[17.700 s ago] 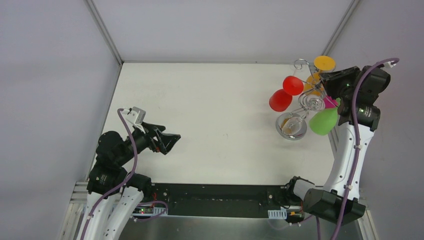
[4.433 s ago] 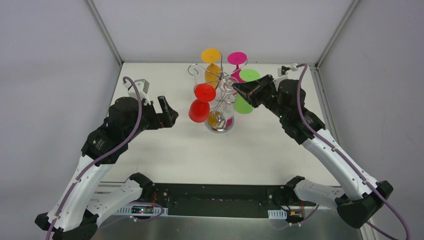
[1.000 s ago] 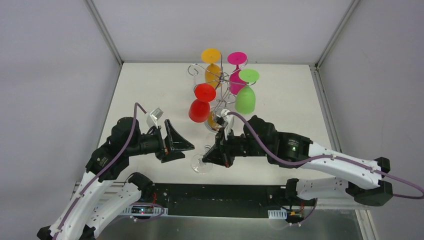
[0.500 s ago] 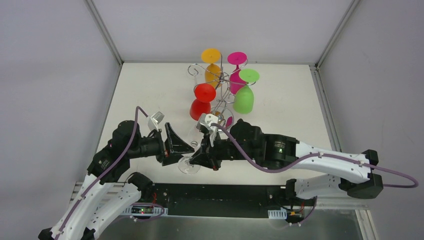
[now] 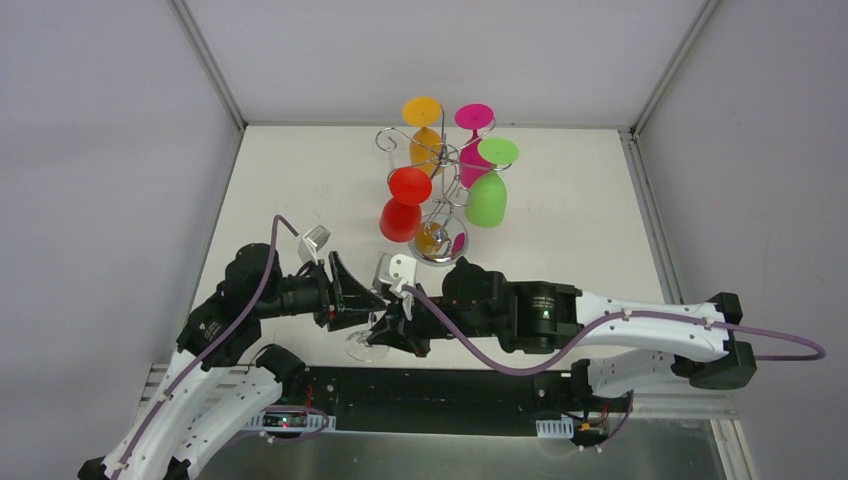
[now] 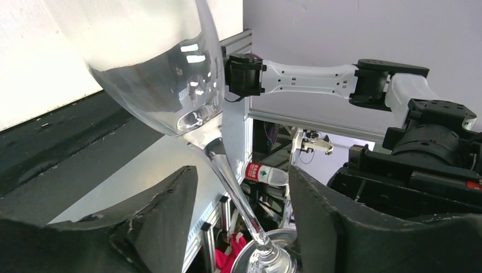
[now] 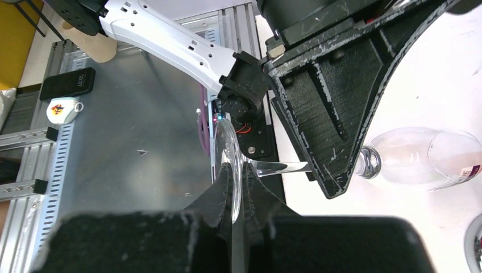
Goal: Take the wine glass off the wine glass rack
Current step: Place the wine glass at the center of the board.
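The wine glass rack (image 5: 441,165) stands at the back middle of the table on its chrome base (image 5: 440,243), with red, orange, pink and green glasses hanging on it. A clear wine glass (image 5: 364,344) is off the rack, lying sideways in the air near the table's front edge. My right gripper (image 5: 388,333) is shut on its round foot (image 7: 229,162). My left gripper (image 5: 360,298) is open, with the stem (image 6: 229,182) passing between its fingers without touching them. The bowl (image 6: 153,62) fills the upper left of the left wrist view.
A red glass (image 5: 400,206) hangs on the rack's near left side and a green glass (image 5: 489,188) on its right. The black base bar (image 5: 440,385) runs along the near edge just below the clear glass.
My right gripper has carried the clear glass left and toward the front edge. Its stem now lies between my left gripper's open fingers. The left arm has moved toward the glass.
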Robot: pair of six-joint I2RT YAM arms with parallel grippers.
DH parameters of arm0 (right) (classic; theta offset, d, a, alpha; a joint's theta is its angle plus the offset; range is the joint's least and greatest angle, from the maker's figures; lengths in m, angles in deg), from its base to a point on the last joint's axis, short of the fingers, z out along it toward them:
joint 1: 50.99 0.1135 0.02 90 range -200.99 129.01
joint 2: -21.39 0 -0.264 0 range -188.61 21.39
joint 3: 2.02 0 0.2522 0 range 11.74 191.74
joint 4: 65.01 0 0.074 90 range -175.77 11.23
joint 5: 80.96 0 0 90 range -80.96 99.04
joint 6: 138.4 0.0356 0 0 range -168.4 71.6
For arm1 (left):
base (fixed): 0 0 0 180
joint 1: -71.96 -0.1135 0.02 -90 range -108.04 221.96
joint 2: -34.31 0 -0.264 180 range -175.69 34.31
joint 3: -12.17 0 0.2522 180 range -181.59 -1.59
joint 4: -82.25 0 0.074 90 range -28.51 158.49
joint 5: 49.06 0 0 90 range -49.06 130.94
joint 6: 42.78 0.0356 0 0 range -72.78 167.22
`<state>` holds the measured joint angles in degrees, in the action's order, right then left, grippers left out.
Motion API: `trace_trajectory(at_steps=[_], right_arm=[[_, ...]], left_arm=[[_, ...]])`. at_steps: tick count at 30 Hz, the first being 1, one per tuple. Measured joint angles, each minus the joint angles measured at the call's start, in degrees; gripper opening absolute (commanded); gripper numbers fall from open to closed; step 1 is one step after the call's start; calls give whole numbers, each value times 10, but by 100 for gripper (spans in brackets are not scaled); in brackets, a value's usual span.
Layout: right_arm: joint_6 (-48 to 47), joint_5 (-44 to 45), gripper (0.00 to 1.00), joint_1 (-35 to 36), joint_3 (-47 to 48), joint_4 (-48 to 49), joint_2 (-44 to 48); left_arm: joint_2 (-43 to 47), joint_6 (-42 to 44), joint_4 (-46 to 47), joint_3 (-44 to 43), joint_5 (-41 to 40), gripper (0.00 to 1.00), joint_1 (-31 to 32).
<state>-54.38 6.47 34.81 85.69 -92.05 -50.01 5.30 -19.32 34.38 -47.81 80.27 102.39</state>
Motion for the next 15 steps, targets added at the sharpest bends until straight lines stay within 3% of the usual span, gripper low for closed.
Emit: trace_trajectory(at_steps=[15], right_arm=[[-62,50,0,25,0,11,-8]], left_arm=[[6,-8,9,3,10,25,0]])
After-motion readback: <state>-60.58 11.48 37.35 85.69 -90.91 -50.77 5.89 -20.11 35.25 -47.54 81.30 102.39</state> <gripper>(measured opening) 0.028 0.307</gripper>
